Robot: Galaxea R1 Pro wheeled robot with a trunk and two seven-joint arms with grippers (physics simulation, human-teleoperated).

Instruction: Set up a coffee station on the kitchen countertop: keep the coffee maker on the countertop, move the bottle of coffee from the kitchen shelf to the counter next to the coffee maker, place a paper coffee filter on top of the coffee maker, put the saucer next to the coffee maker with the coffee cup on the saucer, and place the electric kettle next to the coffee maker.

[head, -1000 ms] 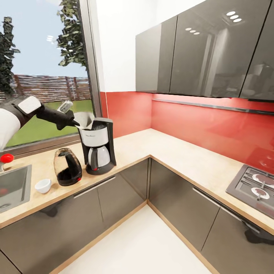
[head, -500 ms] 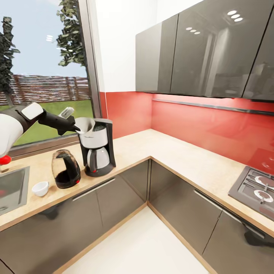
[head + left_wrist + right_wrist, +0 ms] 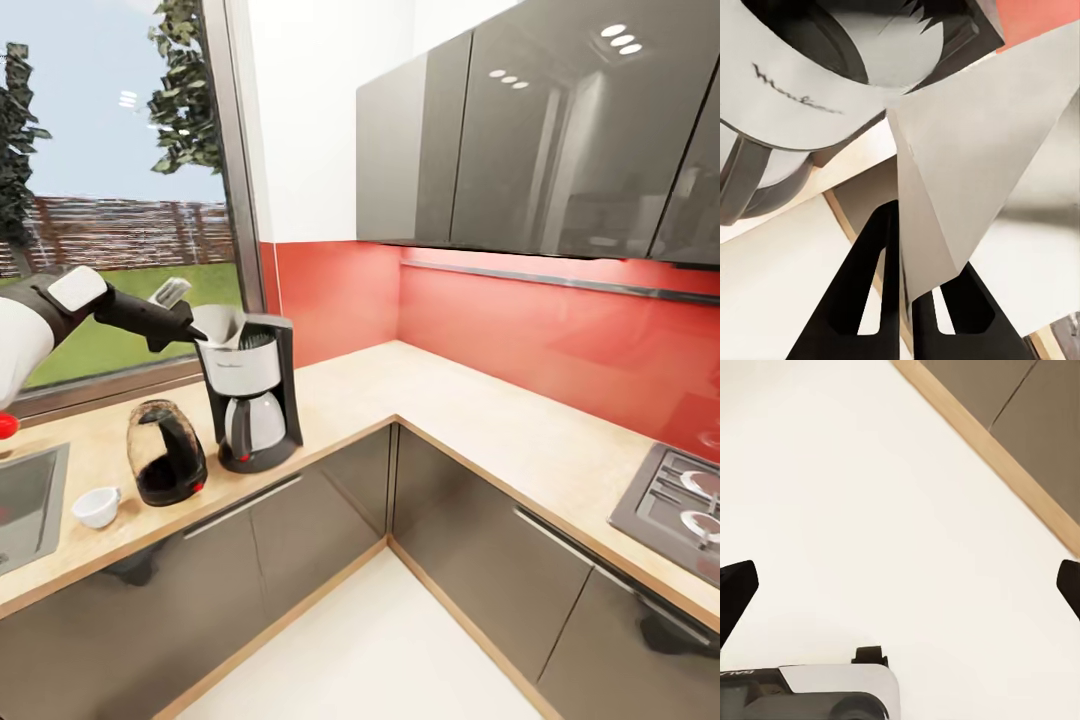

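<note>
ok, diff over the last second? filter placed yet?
Not yet. The left gripper, shut on the paper coffee filter, still holds it at about the same height, at the coffee maker's top; no release. The head camera panned too, so the scene-wide shift isn't objects moving. Electric kettle and coffee cup stayed put.

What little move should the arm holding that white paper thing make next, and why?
Probably lower the paper coffee filter a touch farther over the coffee maker and then open. The left gripper is pinched shut on the filter's edge, and the cone hangs at the machine's top rim, seemingly not yet settled on it.
</note>
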